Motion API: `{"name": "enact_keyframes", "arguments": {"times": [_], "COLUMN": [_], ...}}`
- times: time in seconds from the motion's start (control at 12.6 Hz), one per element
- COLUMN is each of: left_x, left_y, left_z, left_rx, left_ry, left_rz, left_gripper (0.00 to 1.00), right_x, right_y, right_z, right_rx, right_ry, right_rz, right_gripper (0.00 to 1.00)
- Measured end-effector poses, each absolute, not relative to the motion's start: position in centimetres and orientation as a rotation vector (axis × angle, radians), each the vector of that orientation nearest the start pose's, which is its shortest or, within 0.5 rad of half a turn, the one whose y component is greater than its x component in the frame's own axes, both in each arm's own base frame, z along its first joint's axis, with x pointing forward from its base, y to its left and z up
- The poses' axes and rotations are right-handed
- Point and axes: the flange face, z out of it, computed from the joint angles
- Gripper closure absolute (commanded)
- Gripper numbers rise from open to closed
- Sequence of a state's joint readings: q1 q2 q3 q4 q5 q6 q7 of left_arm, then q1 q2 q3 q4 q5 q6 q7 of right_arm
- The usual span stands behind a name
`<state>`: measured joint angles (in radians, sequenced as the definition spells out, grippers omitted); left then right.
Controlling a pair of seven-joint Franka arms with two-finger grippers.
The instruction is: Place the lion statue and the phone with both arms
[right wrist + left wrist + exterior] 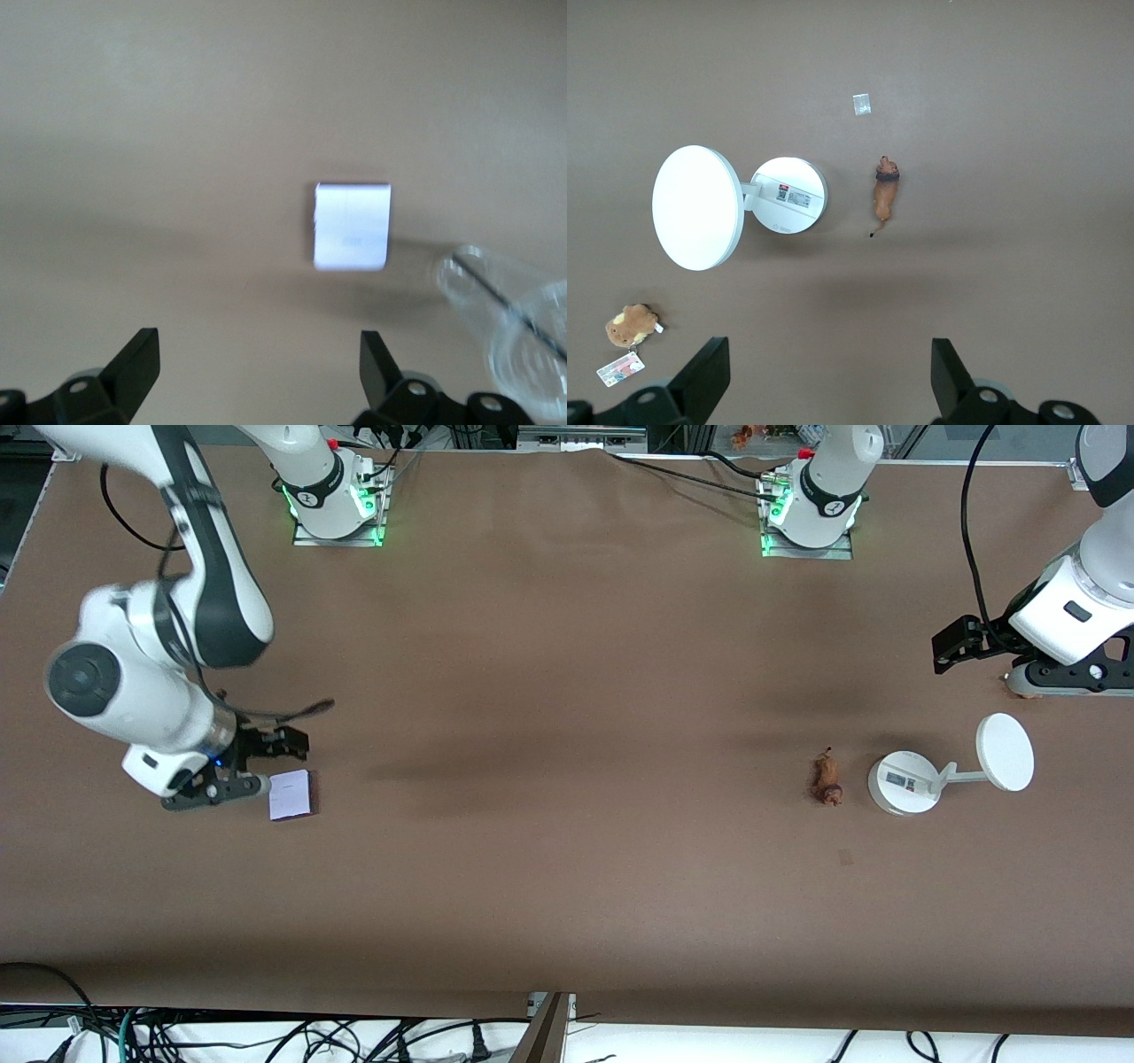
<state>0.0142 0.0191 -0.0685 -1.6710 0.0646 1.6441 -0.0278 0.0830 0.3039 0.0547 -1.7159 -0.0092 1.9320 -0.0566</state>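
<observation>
The phone (291, 794), a flat pale lavender-white rectangle, lies on the brown table toward the right arm's end. It also shows in the right wrist view (352, 226). My right gripper (282, 742) is open and empty over the bare table just beside the phone (257, 376). The lion statue (827, 779), small and reddish-brown, lies on its side toward the left arm's end, beside a white stand. It also shows in the left wrist view (885, 195). My left gripper (946, 646) is open and empty over bare table, well apart from the lion (830, 381).
A white round-based stand (904, 782) with a white disc (1005, 752) lies beside the lion. A small brown plush toy with a tag (631, 324) lies under the left arm. A clear round thing (523, 328) shows at the edge of the right wrist view.
</observation>
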Motion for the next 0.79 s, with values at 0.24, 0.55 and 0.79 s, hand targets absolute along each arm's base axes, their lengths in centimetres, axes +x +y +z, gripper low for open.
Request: {"name": "enact_keyframes", "arguments": {"times": [0.24, 0.55, 0.79], "left_x": [56.2, 56.2, 56.2], "left_y": [-2.4, -2.4, -2.4], "left_z": [57.3, 57.3, 57.3], "left_rx": [-3.076, -3.076, -3.076], "left_ry": [0.050, 0.050, 0.050], "left_rz": [0.066, 0.066, 0.066], "left_gripper": [0.00, 0.00, 0.00], "right_x": [60.2, 56.9, 56.7], "right_y": [8.2, 7.8, 7.7], "right_z": [47.4, 56.5, 58.2], "right_rx": [-3.119, -3.117, -3.118], "right_ry": [-0.276, -0.274, -0.271], "right_rz": [0.267, 0.369, 0.355], "right_gripper": [0.00, 0.00, 0.00]}}
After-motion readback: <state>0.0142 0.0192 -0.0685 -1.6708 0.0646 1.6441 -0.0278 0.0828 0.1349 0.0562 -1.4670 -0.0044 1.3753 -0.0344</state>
